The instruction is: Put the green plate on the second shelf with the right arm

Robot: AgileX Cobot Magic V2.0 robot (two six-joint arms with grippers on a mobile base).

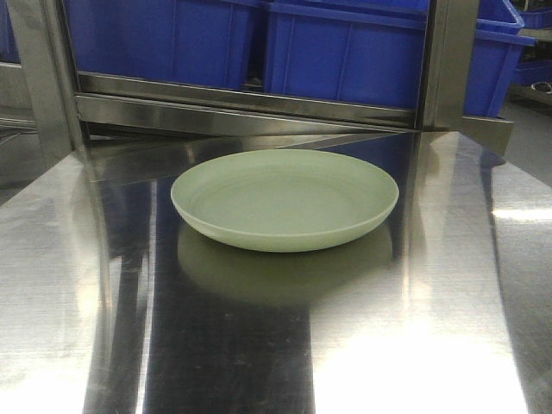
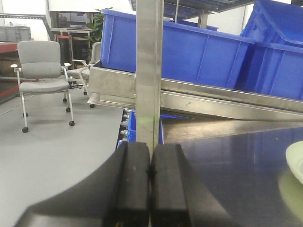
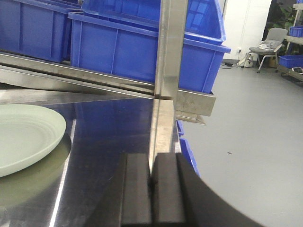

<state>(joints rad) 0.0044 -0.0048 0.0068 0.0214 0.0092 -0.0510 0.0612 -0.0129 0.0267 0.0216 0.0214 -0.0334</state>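
Stainless steel shelf surface (image 1: 448,345) carries one green plate (image 1: 285,200), lying flat and upright near the middle, its reflection showing below it. Behind the plate runs a steel rail, and above that stand two blue plastic bins (image 1: 345,52) side by side, with parts of more at the edges. Two steel uprights (image 1: 444,60) frame the opening, one on each side. The left gripper (image 2: 150,151) sits low at the left corner, facing an upright, jaws clenched together on nothing. The right gripper (image 3: 151,163) is likewise pressed closed and empty at the right corner, well apart from the plate. Two grey office chairs (image 2: 42,71) stand on the floor beyond.
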